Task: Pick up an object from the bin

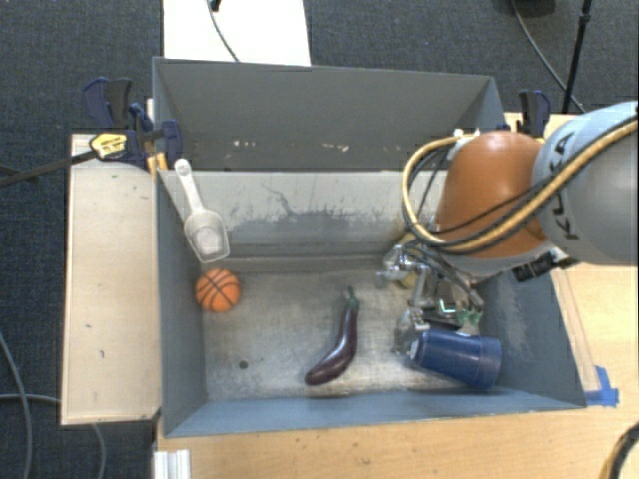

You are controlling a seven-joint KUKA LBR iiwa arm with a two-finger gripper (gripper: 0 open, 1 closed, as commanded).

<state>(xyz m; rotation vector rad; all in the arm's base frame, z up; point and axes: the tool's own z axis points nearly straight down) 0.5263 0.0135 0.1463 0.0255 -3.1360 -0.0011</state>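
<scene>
The claw [436,319] sits right over the dark blue cup [459,359] lying on its side just beneath it, spread or pressed together cannot be told; grasping seems in hand, calling next for a firm squeeze and lift

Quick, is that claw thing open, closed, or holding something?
Gripper: cannot be told; it hangs right by the dark blue cup lying on its side.

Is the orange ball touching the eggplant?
No, the ball lies at the left, well apart from the eggplant in the middle.
</scene>
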